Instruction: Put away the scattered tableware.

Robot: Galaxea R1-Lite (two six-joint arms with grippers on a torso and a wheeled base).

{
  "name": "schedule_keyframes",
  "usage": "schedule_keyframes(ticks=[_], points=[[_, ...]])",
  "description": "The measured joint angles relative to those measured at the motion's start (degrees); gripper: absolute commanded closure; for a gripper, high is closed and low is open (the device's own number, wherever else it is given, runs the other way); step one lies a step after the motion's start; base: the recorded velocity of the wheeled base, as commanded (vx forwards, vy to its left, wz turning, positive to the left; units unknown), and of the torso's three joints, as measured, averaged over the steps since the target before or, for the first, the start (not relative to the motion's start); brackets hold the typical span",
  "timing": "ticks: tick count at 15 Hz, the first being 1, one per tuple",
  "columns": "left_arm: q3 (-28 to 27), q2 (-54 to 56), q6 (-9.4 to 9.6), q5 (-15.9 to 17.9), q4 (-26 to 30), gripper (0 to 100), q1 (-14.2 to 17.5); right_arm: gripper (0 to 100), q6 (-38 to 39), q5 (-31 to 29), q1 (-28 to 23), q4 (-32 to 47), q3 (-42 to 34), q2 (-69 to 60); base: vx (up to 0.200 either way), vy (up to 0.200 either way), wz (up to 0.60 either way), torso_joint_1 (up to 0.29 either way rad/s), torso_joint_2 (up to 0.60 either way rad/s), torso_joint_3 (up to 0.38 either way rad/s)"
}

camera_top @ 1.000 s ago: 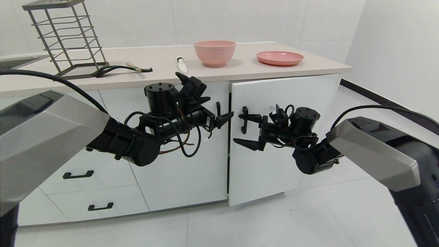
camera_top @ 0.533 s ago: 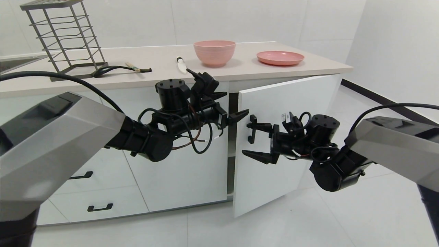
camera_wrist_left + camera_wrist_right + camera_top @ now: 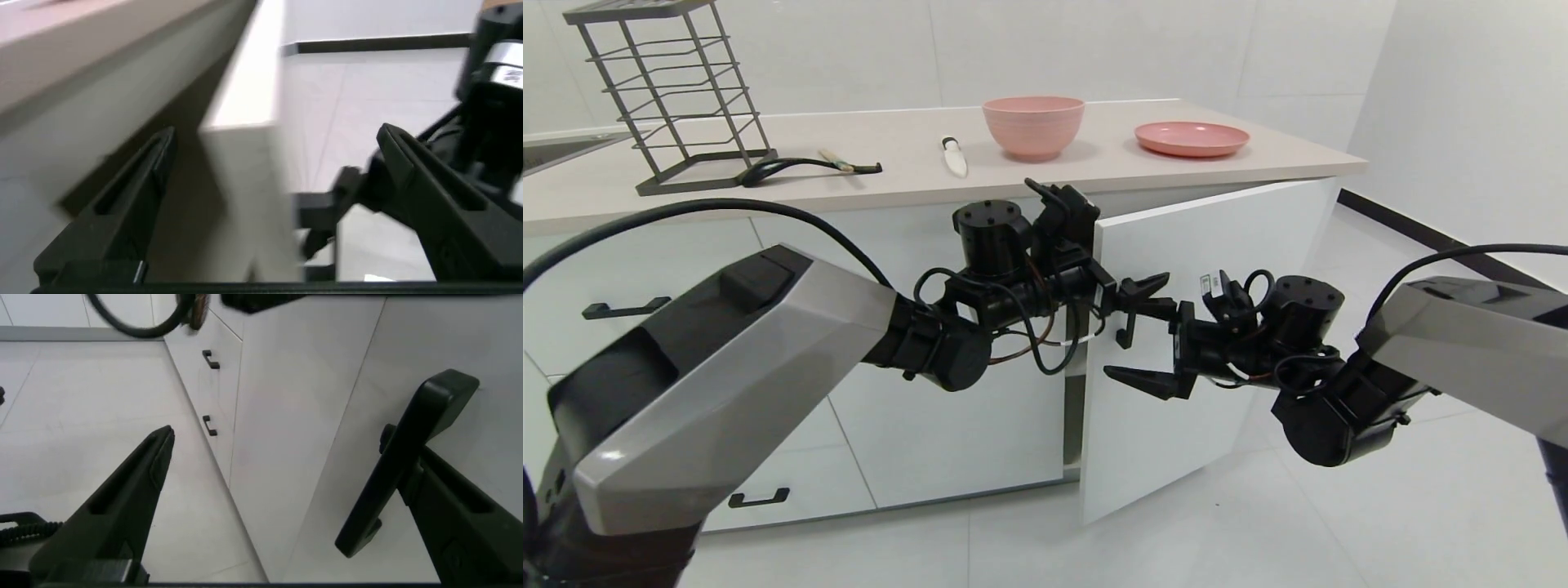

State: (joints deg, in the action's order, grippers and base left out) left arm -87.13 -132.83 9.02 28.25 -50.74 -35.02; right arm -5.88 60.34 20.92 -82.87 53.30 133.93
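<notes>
head view: the pink bowl (image 3: 1033, 126) and the pink plate (image 3: 1192, 139) sit apart on the counter (image 3: 890, 175). a white-bladed utensil (image 3: 954, 157) lies near the bowl, and a wire rack (image 3: 674, 98) stands at the far left end. below the counter, the cabinet door (image 3: 1217, 351) hangs ajar. the left gripper (image 3: 1134, 291) is at the door's free edge, with one finger on the outer face. the right gripper (image 3: 1143, 343) is spread wide in front of the door, its upper finger beside the black door handle (image 3: 1125, 327).

left wrist view: the left gripper (image 3: 274, 204) is spread apart with one finger on each side of the door's edge. whether either finger touches it cannot be told. the door handle (image 3: 323, 214) lies beyond, on the outer side.

right wrist view: the right gripper (image 3: 278, 457) gapes and clamps nothing. the door handle (image 3: 406, 461) stands inside the gap, close against one finger. farther along the cabinet front are two small drawer handles (image 3: 211, 361), above the pale floor (image 3: 73, 416).
</notes>
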Motion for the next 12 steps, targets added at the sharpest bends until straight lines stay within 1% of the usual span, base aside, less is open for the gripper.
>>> schedule_keyframes(ticks=[1,2,3,5,6,9,11,12], points=[[-0.09,-0.28,-0.95,-0.33,0.02,0,-0.80,0,-0.09,-0.56,0.00,-0.09,0.17,0.20,0.000,0.000,0.00,0.000,0.00,0.000],[-0.20,-0.41,-2.29,-0.96,0.02,0,-1.41,0,-0.15,-2.01,-0.44,-0.15,0.17,0.34,0.000,0.000,0.00,0.000,0.00,0.000],[-0.28,-0.49,-3.11,-2.96,0.05,0,-1.85,0,-0.30,-4.18,-1.24,-0.26,0.15,0.48,0.000,0.000,0.00,0.000,0.00,0.000],[-0.50,-0.49,-3.44,-6.22,0.02,0,-2.10,0,-0.57,-4.97,-3.15,-0.39,-0.13,0.56,0.000,0.000,0.00,0.000,0.00,0.000],[-0.59,-0.49,-3.47,-6.79,0.11,0,-2.10,0,-0.61,-5.96,-4.30,-0.30,-0.41,0.55,0.000,0.000,0.00,0.000,0.00,0.000],[-0.69,-0.46,-3.56,-8.79,0.05,0,-2.23,0,-0.77,-6.40,-5.57,-0.55,-2.86,0.30,0.000,0.000,0.00,0.000,0.00,0.000],[-0.69,-0.46,-3.56,-9.25,0.24,0,-2.23,0,-0.68,-6.70,-7.50,-1.71,-5.01,-0.33,0.000,0.000,0.00,0.000,0.00,0.000],[-0.69,-0.49,-3.55,-9.80,0.21,0,-2.29,0,-0.68,-6.67,-7.62,-2.15,-6.01,-0.74,0.000,0.000,0.00,0.000,0.00,0.000]])
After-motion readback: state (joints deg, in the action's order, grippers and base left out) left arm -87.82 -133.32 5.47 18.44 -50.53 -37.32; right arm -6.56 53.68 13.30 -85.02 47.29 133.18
